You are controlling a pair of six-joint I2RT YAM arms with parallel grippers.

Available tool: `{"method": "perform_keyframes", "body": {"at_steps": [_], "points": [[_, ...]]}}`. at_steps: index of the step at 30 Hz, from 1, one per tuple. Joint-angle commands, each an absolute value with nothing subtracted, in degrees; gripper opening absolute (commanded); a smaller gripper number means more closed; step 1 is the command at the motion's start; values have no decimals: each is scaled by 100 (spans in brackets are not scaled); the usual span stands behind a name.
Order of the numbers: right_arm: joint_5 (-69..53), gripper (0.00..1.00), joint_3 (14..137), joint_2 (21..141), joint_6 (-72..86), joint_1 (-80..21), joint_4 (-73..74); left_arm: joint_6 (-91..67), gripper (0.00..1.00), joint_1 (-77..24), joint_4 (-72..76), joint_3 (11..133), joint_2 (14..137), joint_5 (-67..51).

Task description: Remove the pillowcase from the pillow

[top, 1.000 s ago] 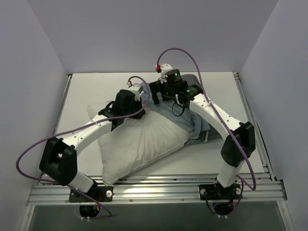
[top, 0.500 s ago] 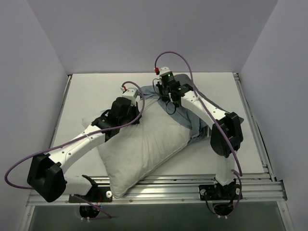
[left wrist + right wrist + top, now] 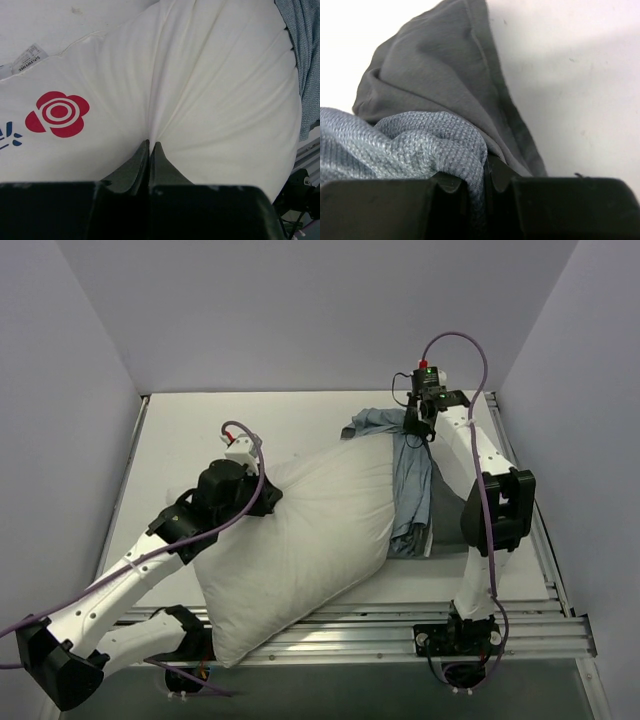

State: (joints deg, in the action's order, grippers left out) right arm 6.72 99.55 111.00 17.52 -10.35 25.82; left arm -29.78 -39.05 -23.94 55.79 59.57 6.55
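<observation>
The pillow [image 3: 300, 530] lies diagonally across the table [image 3: 190, 430], from the near rail toward the far right. Only my left wrist camera shows its red flower print [image 3: 57, 114] and a small sewn label [image 3: 30, 56].

The pillowcase [image 3: 405, 490] is bunched against the pillow's right end and hangs from the far corner. Overhead it looks blue-grey; my right wrist view also shows its dark grey side spread on the white surface.

The left gripper [image 3: 270, 496] has its fingers pressed together on a pinch of pillow fabric. The right gripper [image 3: 410, 426] is clamped on a blue-grey fold of pillowcase.

Plain pale walls [image 3: 300, 310] enclose the table on three sides.

A second ago both grippers worked side by side at the far middle. Now the left has drawn back leftward, the right has gone far right, and more pillow is bare.
</observation>
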Motion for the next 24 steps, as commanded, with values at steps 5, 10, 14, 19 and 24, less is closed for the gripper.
{"method": "perform_keyframes", "body": {"at_steps": [5, 10, 14, 19, 24], "points": [[2751, 0, 10433, 10820, 1916, 113, 2276, -2971, 2, -3736, -5158, 5809, 4931, 2082], [2558, 0, 10222, 10433, 2074, 544, 2206, -2594, 2, -3368, -5563, 6309, 4948, 2768], [2506, 0, 10099, 10187, 2083, 834, 2215, -2435, 2, -2990, -5555, 6486, 4922, 2918], [1199, 0, 9809, 9932, 1961, 406, 1925, -2180, 2, -2874, -4721, 6557, 5298, 1962], [440, 9, 9520, 10037, 1687, -658, 1478, -2110, 2, -2892, -3213, 6487, 6107, 1064]]}}
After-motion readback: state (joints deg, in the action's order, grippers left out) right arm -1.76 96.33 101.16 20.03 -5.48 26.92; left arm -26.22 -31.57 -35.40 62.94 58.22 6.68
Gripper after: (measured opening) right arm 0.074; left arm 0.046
